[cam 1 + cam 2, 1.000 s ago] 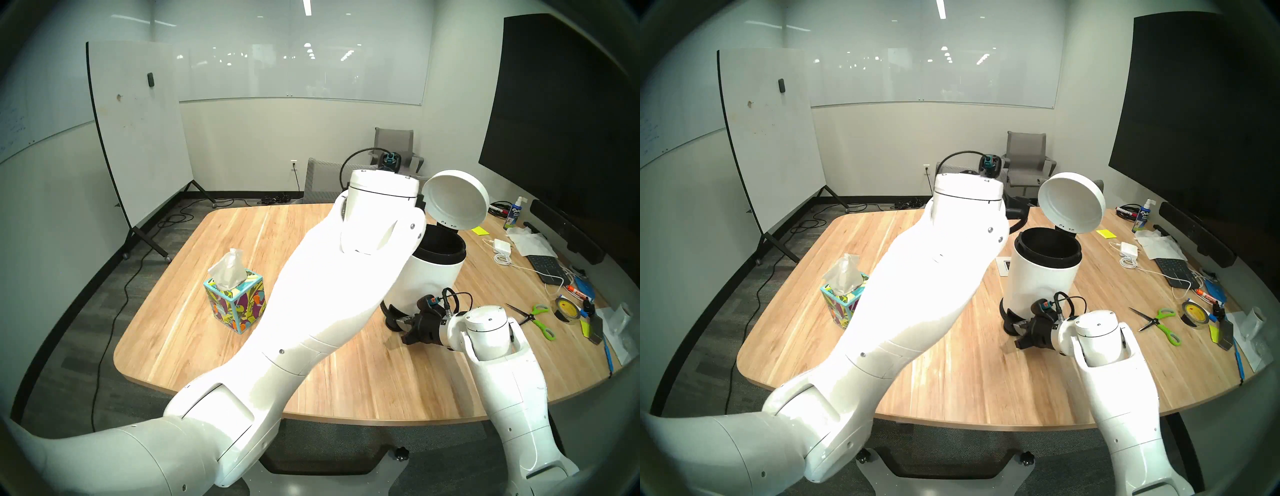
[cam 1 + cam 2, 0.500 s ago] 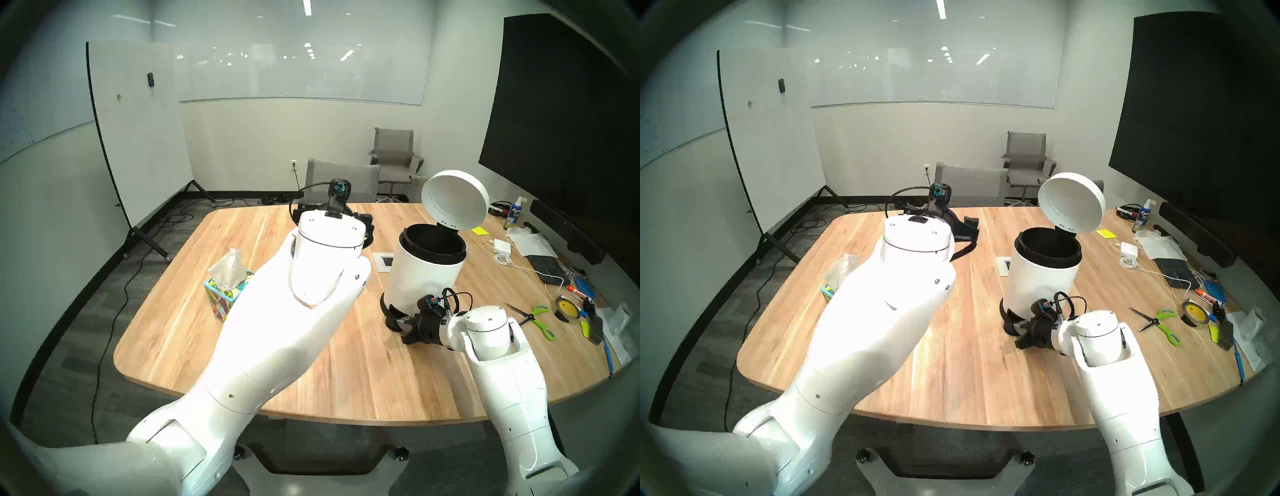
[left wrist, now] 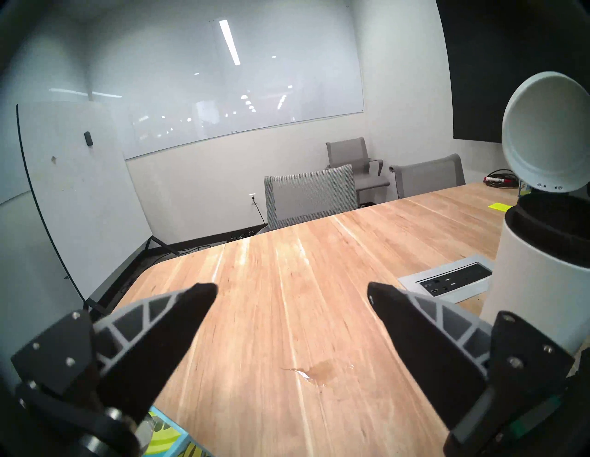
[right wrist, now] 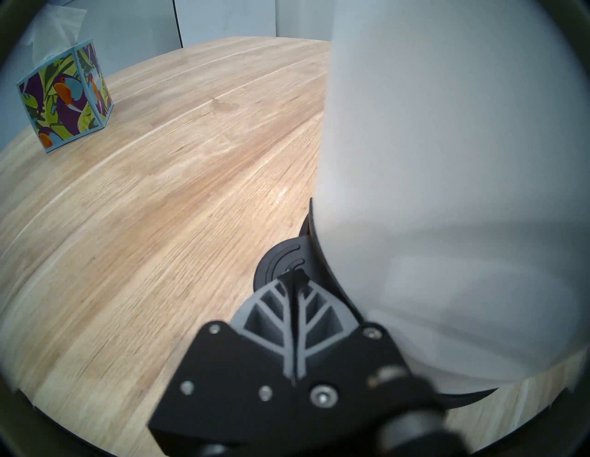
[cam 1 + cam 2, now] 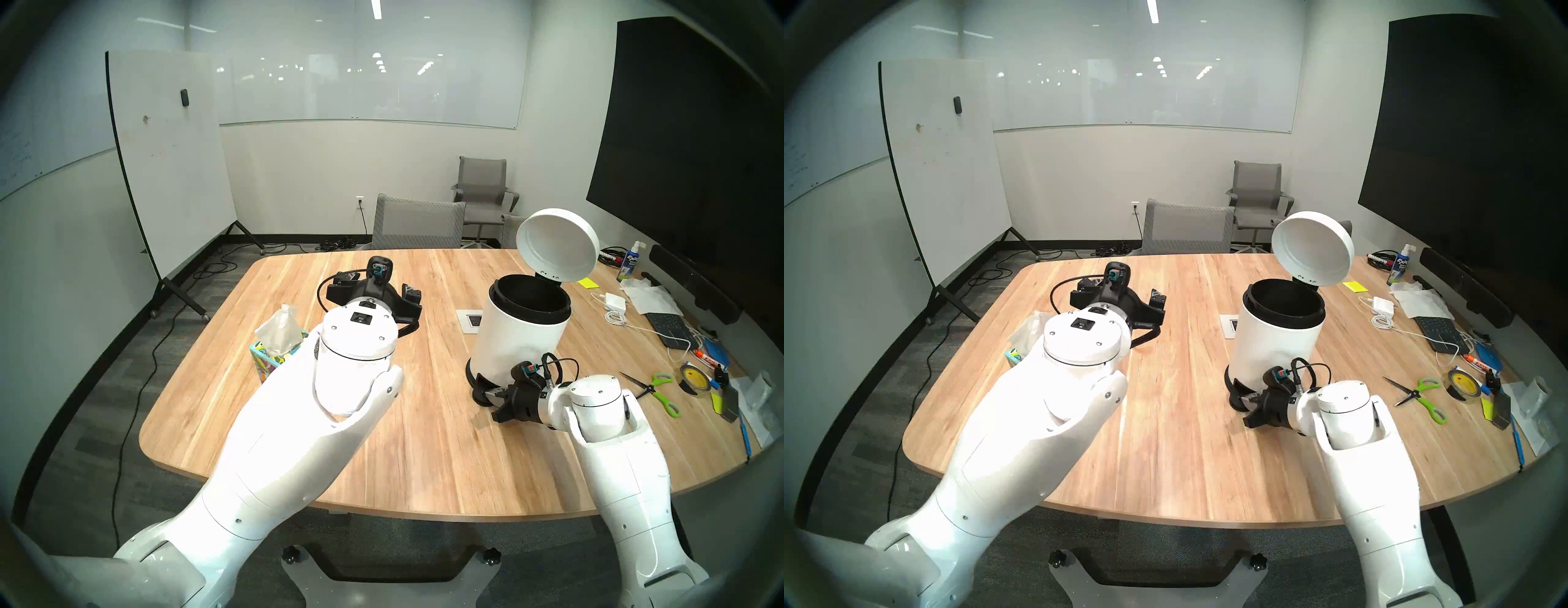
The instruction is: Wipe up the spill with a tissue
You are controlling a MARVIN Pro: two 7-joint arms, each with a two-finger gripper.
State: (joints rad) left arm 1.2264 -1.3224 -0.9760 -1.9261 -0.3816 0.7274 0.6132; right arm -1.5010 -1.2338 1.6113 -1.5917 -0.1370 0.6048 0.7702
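My right gripper (image 4: pixel 295 274), pressed together, bears on the bin pedal (image 4: pixel 281 260) so the lid (image 5: pixel 558 244) stands up. My left gripper (image 3: pixel 292 295), spread and empty, hangs above the desk (image 3: pixel 287 287); a faint spill (image 3: pixel 322 370) remains below. No loose tissue shows.

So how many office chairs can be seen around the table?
3. One chair is pushed up to the table's far edge, a second is at the same edge further right, and a third stands behind them near the wall. Others may be out of view.
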